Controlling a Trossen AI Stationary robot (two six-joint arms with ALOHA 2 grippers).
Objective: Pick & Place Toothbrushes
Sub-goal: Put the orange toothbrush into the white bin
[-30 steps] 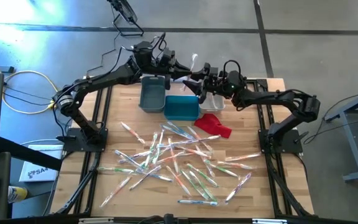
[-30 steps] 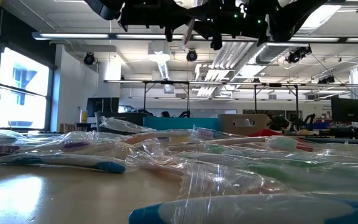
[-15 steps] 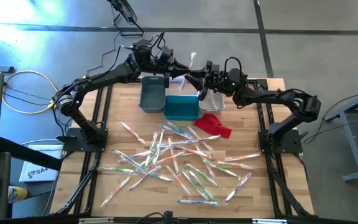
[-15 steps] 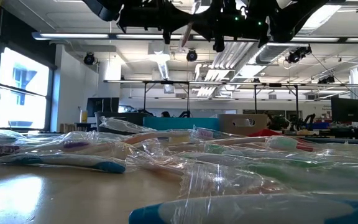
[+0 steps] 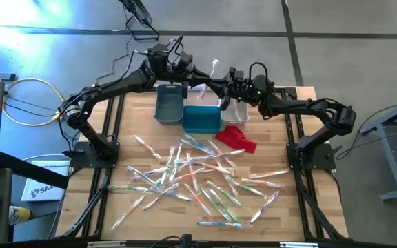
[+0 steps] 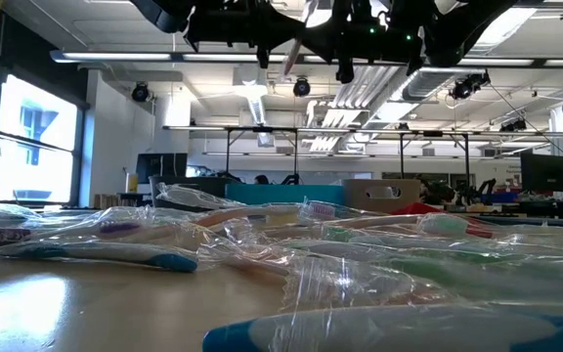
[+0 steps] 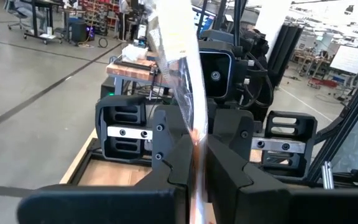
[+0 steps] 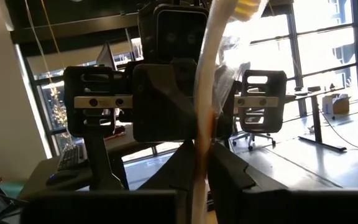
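Note:
A wrapped toothbrush [image 5: 214, 70] with an orange-looking handle is held in the air over the far bins, between my two grippers, which face each other. My left gripper [image 5: 204, 83] comes from the left and is shut on it. My right gripper [image 5: 220, 87] comes from the right and is shut on it too. In the low view the toothbrush [image 6: 296, 44] slants down below the dark grippers. Several more wrapped toothbrushes [image 5: 198, 176] lie scattered flat on the wooden table. My left gripper pinches the wrapped handle [image 7: 194, 134] between its two fingers, coming level from the table's left side and lying across it. The longer part rises above the fingers, tilted. The toothbrush is lifted clear of the table and bins. My right gripper pinches the same handle [image 8: 202, 134] between its two fingers, from the table's right side, almost level and across the toothbrush. The upper part, in its clear wrapper [image 8: 225, 37], stands tilted above the fingers.
Under the grippers stand a grey bin [image 5: 169, 103], a teal bin [image 5: 201, 118] and a white bin [image 5: 236, 110] at the table's far side. A red cloth [image 5: 238, 138] lies just nearer. Bare wood shows along the table's left and right edges.
My right gripper has shut its fingers on the toothbrush that my left gripper kept holding. Both arms have stayed in place, and the toothbrush remains in the air over the bins.

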